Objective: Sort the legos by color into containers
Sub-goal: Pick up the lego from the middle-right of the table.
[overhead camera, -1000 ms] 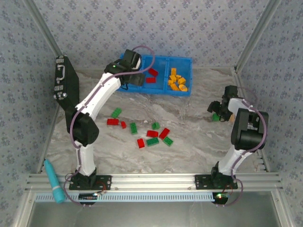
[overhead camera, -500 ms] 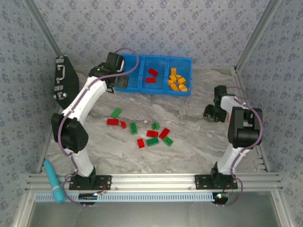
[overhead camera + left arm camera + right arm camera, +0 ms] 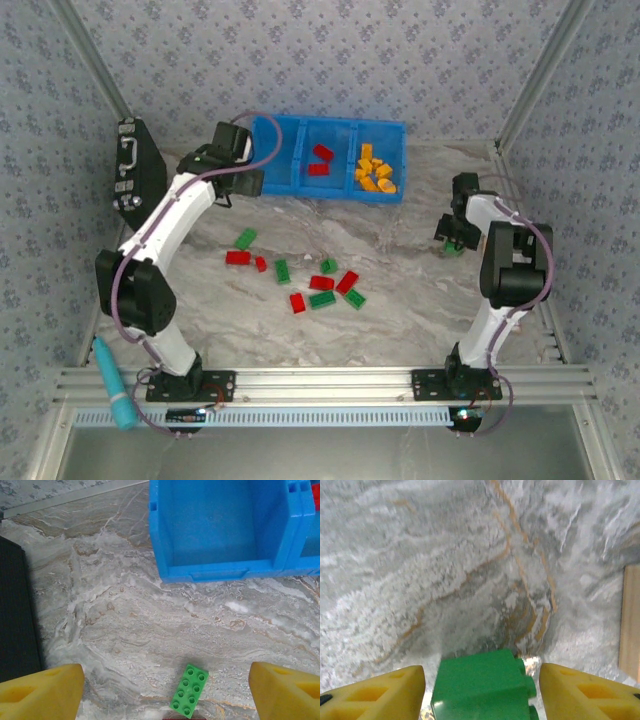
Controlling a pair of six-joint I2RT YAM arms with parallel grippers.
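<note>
Right tool (image 3: 481, 672): fingers straddle a green brick (image 3: 475, 690) with hairline gaps on both sides. It's not clamped yet. It is low over the tabletop (image 3: 445, 555), well right of the bin (image 3: 300, 191). A tan strip (image 3: 631, 620) shows at the view's right edge.

Left tool (image 3: 165, 680): spread wide and holding nothing, over bare tabletop just in front of the bin's left compartment. A second green brick (image 3: 189, 690) lies flat on the table far below its fingers, clear of both.

Bin, middle compartment: two red bricks (image 3: 320, 160). Right compartment: a pile of orange bricks (image 3: 373, 170).

Loose bricks (image 3: 315, 280), red and green mixed, are scattered on the tabletop in front of the bin.

A black case (image 3: 135, 175) with a silver handle leans on the wall left of the bin. A teal marker (image 3: 113, 387) lies far in front of it, by the rail.
</note>
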